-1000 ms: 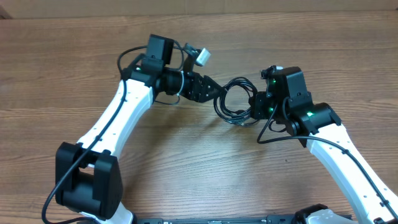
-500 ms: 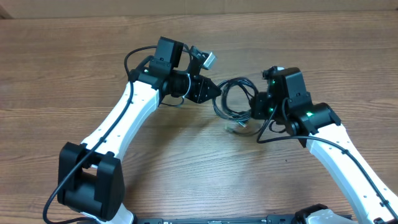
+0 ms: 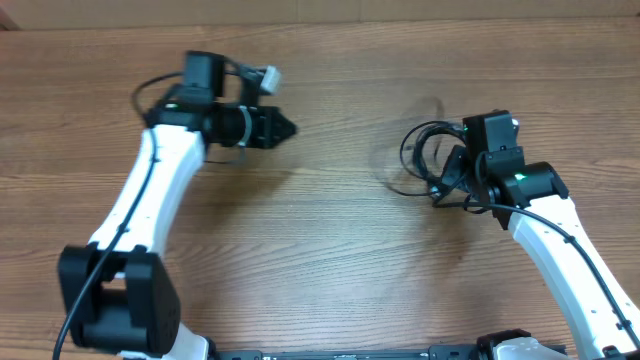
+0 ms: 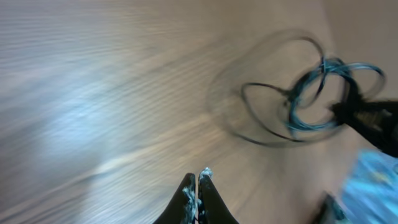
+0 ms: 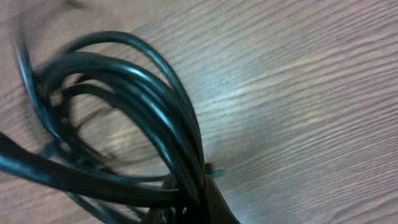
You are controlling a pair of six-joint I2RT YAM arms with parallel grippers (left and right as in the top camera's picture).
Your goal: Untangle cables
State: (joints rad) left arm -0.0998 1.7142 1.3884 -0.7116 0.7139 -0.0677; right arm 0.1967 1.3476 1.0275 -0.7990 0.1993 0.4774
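Right gripper (image 3: 448, 181) is pinched shut on the cables (image 5: 155, 102), a blurred coil right of centre in overhead. Left gripper (image 3: 284, 128), upper left and well apart, is closed on nothing visible. Next: reopen left, take one outer loop, pull slowly.

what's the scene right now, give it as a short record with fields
surface: wooden table
cables: black, bunched in one coil of overlapping loops on the right side of the table
right tool: shut on the cables, pinching the bundle at one edge of the coil
left tool: shut, nothing visible between its fingers, far to the left and apart from the coil
tangle: loops lie together, not yet separated
image quality: coil partly blurred in the overhead and left wrist views
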